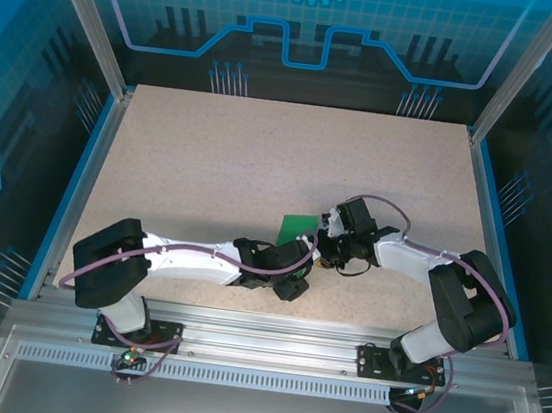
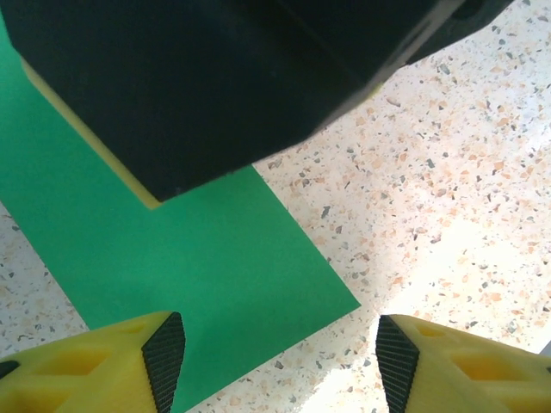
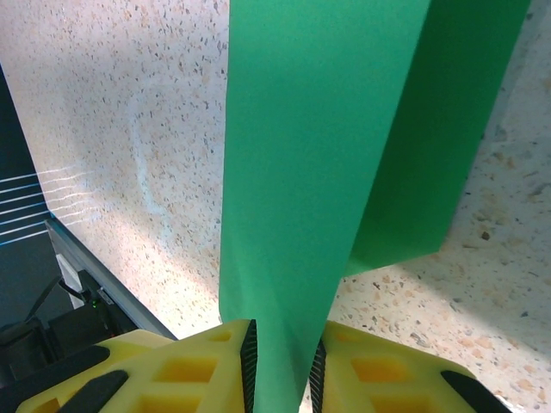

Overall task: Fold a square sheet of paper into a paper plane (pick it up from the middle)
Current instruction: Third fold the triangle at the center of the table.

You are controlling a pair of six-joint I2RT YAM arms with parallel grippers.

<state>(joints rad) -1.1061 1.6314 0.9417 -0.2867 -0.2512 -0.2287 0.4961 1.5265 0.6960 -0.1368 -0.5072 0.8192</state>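
Green square sheet of paper (image 3: 301, 172), folding under way: right fingers (image 3: 202, 366) stand part open around a raised flap; left fingers (image 2: 95, 370) spread, its flat corner lying between them on the counter (image 2: 448, 172); next, probably pressing the crease

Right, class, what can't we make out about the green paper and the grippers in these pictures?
Top external: green paper is small, partly hidden by the left gripper; fold shape unreadable.
Left wrist: black housing hides the paper's far part.
Right wrist: fingers hide the edge between them; paper runs off the top.
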